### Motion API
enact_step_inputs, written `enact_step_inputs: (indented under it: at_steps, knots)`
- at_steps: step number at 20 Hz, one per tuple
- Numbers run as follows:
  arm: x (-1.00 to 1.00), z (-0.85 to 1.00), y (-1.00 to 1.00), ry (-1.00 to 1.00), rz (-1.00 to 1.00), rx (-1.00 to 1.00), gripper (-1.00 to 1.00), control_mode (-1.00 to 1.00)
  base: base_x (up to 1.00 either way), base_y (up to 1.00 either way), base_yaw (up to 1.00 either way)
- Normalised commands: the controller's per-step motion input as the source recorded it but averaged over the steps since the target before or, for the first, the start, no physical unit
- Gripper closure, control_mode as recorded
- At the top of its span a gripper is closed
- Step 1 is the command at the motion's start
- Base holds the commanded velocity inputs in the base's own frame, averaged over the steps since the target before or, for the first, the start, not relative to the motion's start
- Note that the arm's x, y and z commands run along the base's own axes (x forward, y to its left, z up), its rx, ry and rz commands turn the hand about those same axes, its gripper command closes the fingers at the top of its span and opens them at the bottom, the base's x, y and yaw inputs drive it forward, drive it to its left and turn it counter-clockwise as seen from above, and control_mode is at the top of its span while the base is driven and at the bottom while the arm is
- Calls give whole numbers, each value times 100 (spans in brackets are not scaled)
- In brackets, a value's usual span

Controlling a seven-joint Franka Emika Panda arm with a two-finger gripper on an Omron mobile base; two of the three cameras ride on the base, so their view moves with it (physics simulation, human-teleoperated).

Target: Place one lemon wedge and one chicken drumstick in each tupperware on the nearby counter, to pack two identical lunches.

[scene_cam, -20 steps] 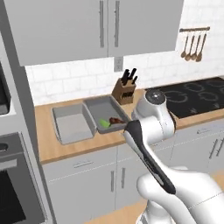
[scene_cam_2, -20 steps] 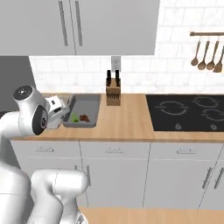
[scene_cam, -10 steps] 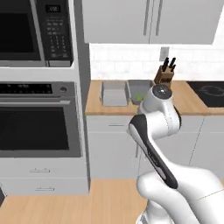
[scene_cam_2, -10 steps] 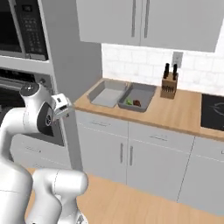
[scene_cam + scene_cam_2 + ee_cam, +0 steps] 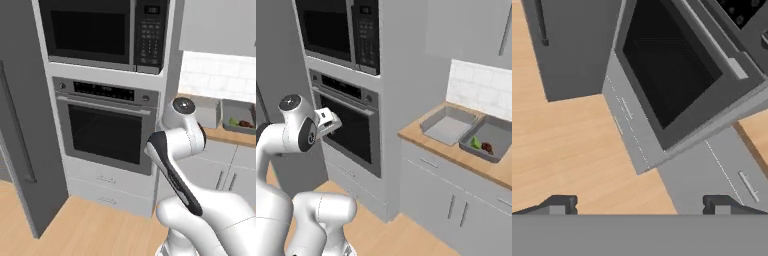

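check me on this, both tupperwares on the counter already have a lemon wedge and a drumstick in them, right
Not both. In the right base view only the right tupperware holds a lemon wedge and a chicken drumstick. The left tupperware beside it on the counter has nothing in it.

Grey tupperware holding a yellow-green lemon wedge and reddish-brown drumstick on a light wooden table.
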Motion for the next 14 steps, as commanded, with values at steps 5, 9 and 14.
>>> enact_step_inputs:
  at_steps: [5,9,14]
  knots:
    - [0,0,0,0,0,0,-100,100,15,100,52]
    - [0,0,0,0,0,0,-100,100,2,100,53]
    - [0,0,0,0,0,0,-100,100,-1,100,53]
